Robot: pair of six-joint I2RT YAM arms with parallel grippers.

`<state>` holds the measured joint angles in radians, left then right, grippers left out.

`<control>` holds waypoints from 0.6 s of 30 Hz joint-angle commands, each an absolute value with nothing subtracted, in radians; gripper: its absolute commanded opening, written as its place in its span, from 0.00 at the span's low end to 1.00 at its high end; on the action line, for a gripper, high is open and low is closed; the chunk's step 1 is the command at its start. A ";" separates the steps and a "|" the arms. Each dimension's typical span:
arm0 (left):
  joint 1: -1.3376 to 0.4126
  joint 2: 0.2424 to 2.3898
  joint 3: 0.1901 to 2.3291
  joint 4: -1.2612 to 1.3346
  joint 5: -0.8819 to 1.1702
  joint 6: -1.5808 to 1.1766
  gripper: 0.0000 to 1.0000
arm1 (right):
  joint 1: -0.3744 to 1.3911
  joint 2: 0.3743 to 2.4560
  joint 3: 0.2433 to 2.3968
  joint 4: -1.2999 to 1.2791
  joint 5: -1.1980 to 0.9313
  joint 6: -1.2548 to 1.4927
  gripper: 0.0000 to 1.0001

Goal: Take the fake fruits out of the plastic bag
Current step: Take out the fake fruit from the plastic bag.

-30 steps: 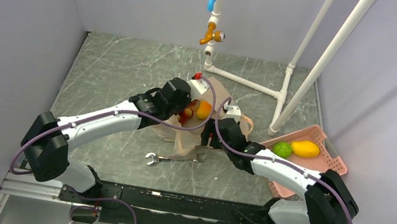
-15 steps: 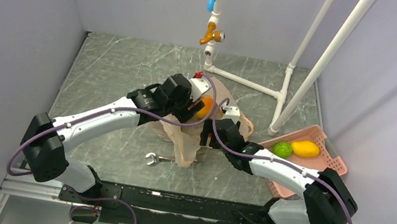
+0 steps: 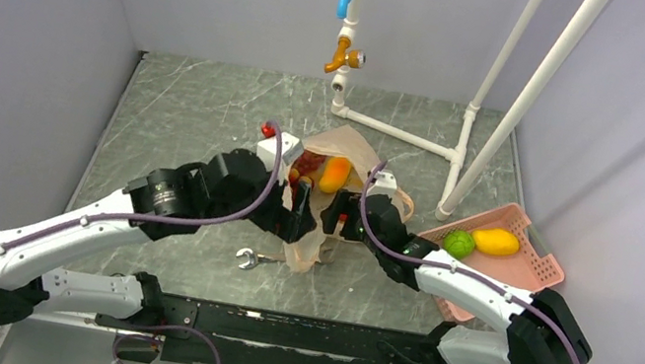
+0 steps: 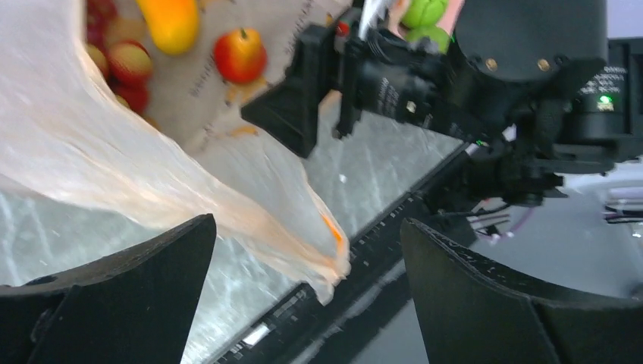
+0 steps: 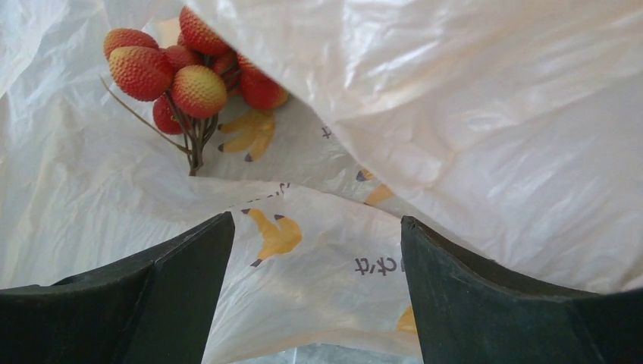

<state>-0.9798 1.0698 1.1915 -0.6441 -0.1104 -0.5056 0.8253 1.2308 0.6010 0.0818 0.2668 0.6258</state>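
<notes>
Wrench (image 3: 250, 257) lies on the table (image 3: 191, 109) by my left forearm, partly under the bag. My left gripper (image 4: 303, 227) is spread wide. A loose tongue of the plastic bag (image 4: 152, 167) hangs btwn its fingers, not pinched. The bag sits mid-table w/ its mouth gaping, and fruit lies on the film inside: a red-yellow bumpy bunch (image 5: 199, 89), an orange-yellow long fruit (image 3: 334, 174) and a red round fruit (image 4: 239, 54). My right gripper (image 5: 316, 220) is just beside the left one at the bag's near edge, fingers also wide apart – printed film lies under and btwn them, nothing clamped, and the bunch sits beyond the tips. Further right the pink basket (image 3: 523, 270) stands apart from the bag – it holds a green fruit (image 3: 459, 242) and a yellow fruit (image 3: 496, 241) side by side.
</notes>
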 commanded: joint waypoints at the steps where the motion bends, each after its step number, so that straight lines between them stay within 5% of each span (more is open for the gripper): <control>1: -1.114 1.063 1.180 -0.746 -0.265 -0.786 0.98 | 0.819 1.215 0.600 0.124 0.213 0.635 0.82; 5: -1.209 1.083 1.156 -0.874 -0.425 -0.966 0.99 | 0.815 1.174 0.587 0.114 0.242 0.624 0.82; 18: -1.233 1.136 0.994 -0.568 -0.509 -1.005 0.99 | 0.815 1.242 0.697 0.022 0.465 0.603 0.82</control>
<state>-1.2266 1.0859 0.9802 -0.6746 -0.4671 -0.9970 0.8185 1.2274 0.6273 0.0448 0.3740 0.6254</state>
